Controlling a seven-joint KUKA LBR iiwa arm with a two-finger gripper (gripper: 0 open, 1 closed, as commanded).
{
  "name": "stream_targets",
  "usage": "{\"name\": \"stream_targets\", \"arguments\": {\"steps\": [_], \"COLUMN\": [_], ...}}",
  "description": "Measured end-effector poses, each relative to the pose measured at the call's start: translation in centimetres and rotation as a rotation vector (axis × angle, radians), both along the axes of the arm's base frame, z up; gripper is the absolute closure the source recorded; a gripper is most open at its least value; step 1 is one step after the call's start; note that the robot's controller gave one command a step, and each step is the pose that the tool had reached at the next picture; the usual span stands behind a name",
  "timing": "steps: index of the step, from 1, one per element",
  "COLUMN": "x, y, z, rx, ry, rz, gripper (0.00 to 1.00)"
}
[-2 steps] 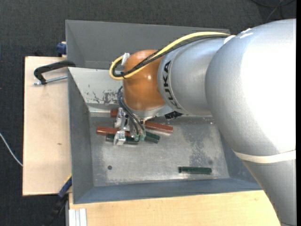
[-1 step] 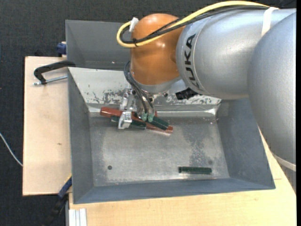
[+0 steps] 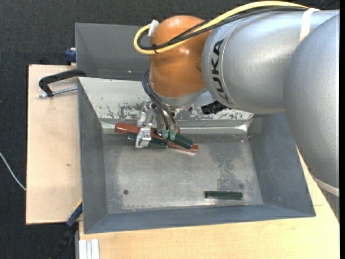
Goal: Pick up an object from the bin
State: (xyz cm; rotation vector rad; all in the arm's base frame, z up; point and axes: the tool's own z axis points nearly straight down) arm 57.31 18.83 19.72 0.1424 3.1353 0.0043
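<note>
End effector [image 3: 157,135] was down at the bin [image 3: 90,161] floor, close to the back wall and a bit left of centre. Fingers were apart at a middling gap: the silver left-hand finger [image 3: 143,137] was clear to see, the other sat just beside the green pen. Tips were in among a small heap of pen-like sticks. Parts of the heap crossed the gap between the fingers, but I couldn't tell whether they pressed on anything, so no grip confirmed.

Heap, three items I could separate:
- red stick [image 3: 124,127], lying flat and pointing left, one end under the silver finger
- green pen [image 3: 182,141], angled down to the right, touching the right-hand finger
- brown tip [image 3: 193,148] poking out just past the green pen's low end; couldn't tell which body it belonged to

They overlapped under the end effector, and the crossings were hidden by it.

Elsewhere: a dark green strip [image 3: 223,195] lay flat near the front wall on the right side, well apart from the heap. A small dark speck [image 3: 125,192] sat on the floor at front left, too small to identify.

Obstructions: the orange cover [image 3: 175,53] and the arm [image 3: 259,58] hung over the back right of the bin and hid that corner. The yellow cable [image 3: 242,11] looped over the cover. The back wall was just behind the fingers.
</note>
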Motion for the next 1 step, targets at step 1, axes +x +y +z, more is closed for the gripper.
{"name": "stream_targets", "arguments": {"steps": [1], "x": [-0.25], "y": [-0.66], "z": [3.02], "rx": [-0.002], "ry": [0.003], "rz": [0.093], "gripper": [1.0]}}
